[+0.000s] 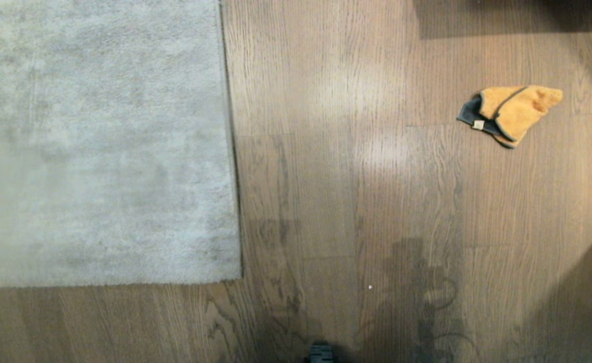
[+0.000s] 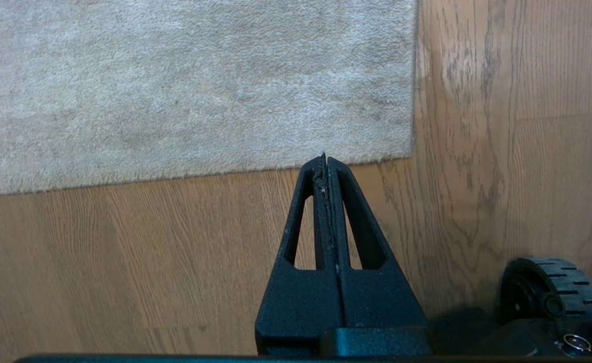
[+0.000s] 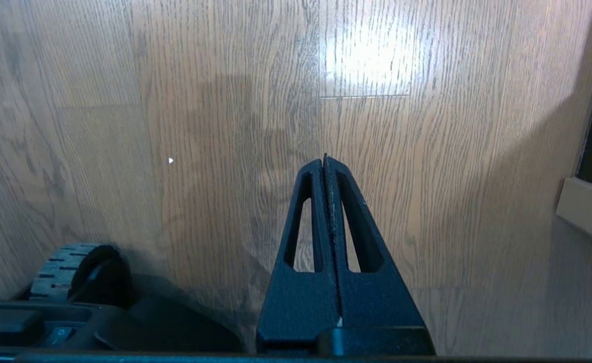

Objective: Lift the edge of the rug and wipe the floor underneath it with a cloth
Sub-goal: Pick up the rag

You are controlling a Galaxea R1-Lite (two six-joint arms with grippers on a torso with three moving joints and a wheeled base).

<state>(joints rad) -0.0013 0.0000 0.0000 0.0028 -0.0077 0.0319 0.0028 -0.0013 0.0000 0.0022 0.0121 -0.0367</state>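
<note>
Both hands closed, empty: left hand point(image 2: 325, 160) above the floor point(image 1: 356, 201), near the rug edge point(image 2: 356, 160); right hand point(image 3: 324, 160) well apart from the cloth point(image 1: 515, 112).

Both the left gripper point(image 2: 325, 160) and right gripper point(image 3: 324, 160) are matte black, with tapered, slotted fingers. Beside each sits a black base wheel point(image 2: 553, 285) with a notched tread.

rug point(image 1: 99, 141) cut off at left and top edges, dark shape point(image 1: 321, 353) at bottom edge unclear
</note>
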